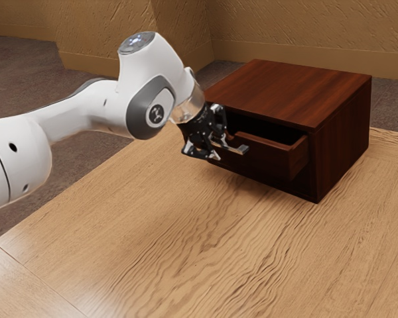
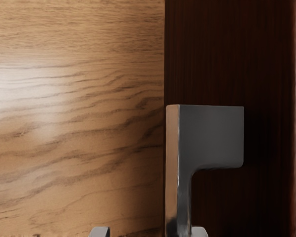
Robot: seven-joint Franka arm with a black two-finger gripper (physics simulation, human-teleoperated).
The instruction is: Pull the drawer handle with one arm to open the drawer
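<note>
A dark wooden cabinet (image 1: 298,93) stands on the table, toward the exterior view's right. Its drawer (image 1: 268,154) is pulled partly out, leaving a dark gap behind its front. A silver handle (image 1: 235,148) sticks out from the drawer front. My black gripper (image 1: 217,147) is at that handle, coming from the exterior view's left. In the wrist view the handle (image 2: 187,148) stands off the drawer front (image 2: 237,54), and its bar runs between my fingertips (image 2: 99,231). One fingertip lies against the bar while the other stands well clear, so the gripper (image 2: 149,231) is open.
The light wooden table (image 1: 186,238) stretches wide in front of the cabinet. Beyond its far edge lie a brown floor and tan walls (image 1: 305,26). My white arm (image 1: 86,119) spans the exterior view's left side.
</note>
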